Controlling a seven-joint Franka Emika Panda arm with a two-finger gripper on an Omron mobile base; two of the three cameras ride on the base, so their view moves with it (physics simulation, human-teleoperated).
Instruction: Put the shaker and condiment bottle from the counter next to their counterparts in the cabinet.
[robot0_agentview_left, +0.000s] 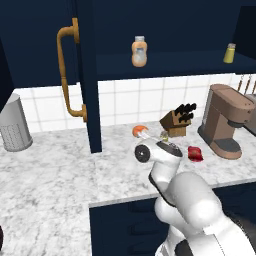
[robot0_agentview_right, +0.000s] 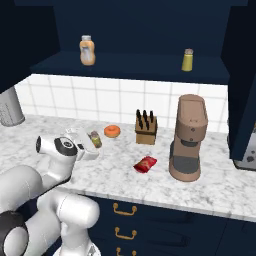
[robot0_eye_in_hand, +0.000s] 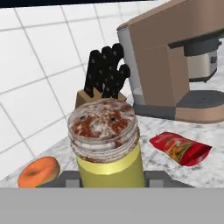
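My gripper (robot0_eye_in_hand: 113, 178) is shut on the shaker (robot0_eye_in_hand: 107, 144), an olive-yellow cylinder with a grey speckled cap that stands upright between the two fingers (robot0_eye_in_hand: 72, 180). From the base views the gripper (robot0_agentview_left: 162, 138) (robot0_agentview_right: 92, 143) holds the shaker (robot0_agentview_left: 163, 135) (robot0_agentview_right: 94, 139) low over the counter (robot0_agentview_left: 55, 175), near the donut. The red snack bag (robot0_agentview_left: 195, 153) (robot0_agentview_right: 145, 163) (robot0_eye_in_hand: 180, 148) lies on the counter to the right of the gripper. On the cabinet shelf (robot0_agentview_left: 175, 64) stand a pale orange bottle (robot0_agentview_left: 139, 51) (robot0_agentview_right: 87, 50) and a twin shaker (robot0_agentview_left: 229, 53) (robot0_agentview_right: 187, 60).
An orange donut (robot0_agentview_left: 139, 131) (robot0_agentview_right: 112, 131) lies just behind the gripper. A knife block (robot0_agentview_left: 177, 120) (robot0_agentview_right: 146, 127) and a brown coffee machine (robot0_agentview_left: 227, 120) (robot0_agentview_right: 189, 137) stand to the right. The open cabinet door with its orange-brown handle (robot0_agentview_left: 67, 75) hangs left; a grey canister (robot0_agentview_left: 14, 125) stands far left.
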